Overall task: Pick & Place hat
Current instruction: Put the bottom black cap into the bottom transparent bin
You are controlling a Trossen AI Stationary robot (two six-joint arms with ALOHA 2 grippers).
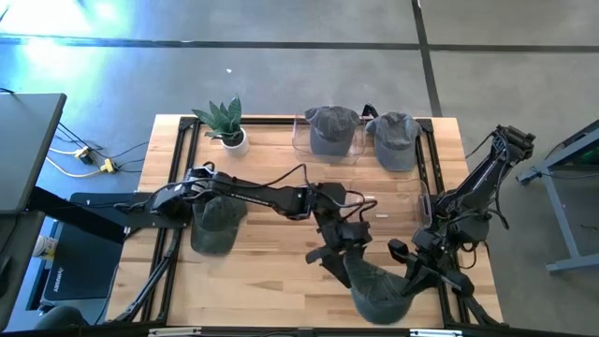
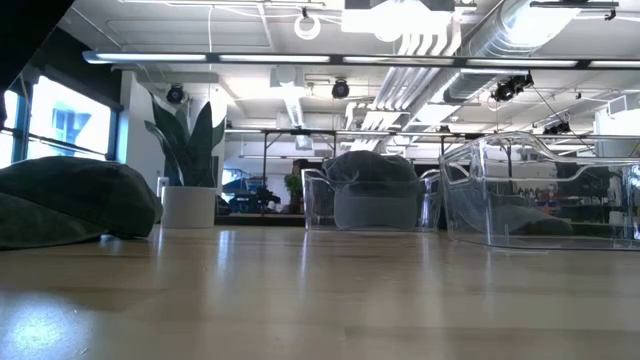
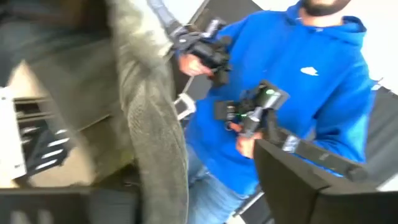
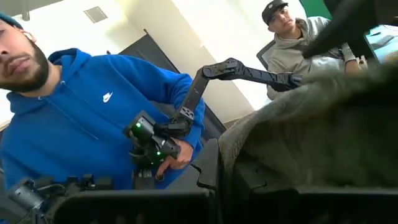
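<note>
A grey-green hat [image 1: 379, 292] is held in the air above the table's near edge, right of centre, between my two grippers. My left gripper [image 1: 344, 257] reaches across the table to the hat's left edge. My right gripper [image 1: 409, 271] is at its right edge. The left wrist view shows the hat's cloth [image 3: 155, 124] close up, and so does the right wrist view [image 4: 311, 124]. The low view shows neither the grippers nor this hat. My left gripper is on the hat's left rim [image 1: 354, 270], coming from the table's far left and pointing toward the near edge. The cloth is between its fingers. My right gripper is on the hat's right rim [image 1: 401, 281], coming from the right. The cloth [image 4: 267, 134] lies over its fingers and hides the place of contact.
A second hat [image 1: 213, 223] lies on the table's left side, under my left arm. A potted plant [image 1: 227, 126] stands at the far left. Of two clear bins, one at the far edge holds a hat; another hat is behind the second bin. People [image 4: 93, 118] are beyond the near edge.
</note>
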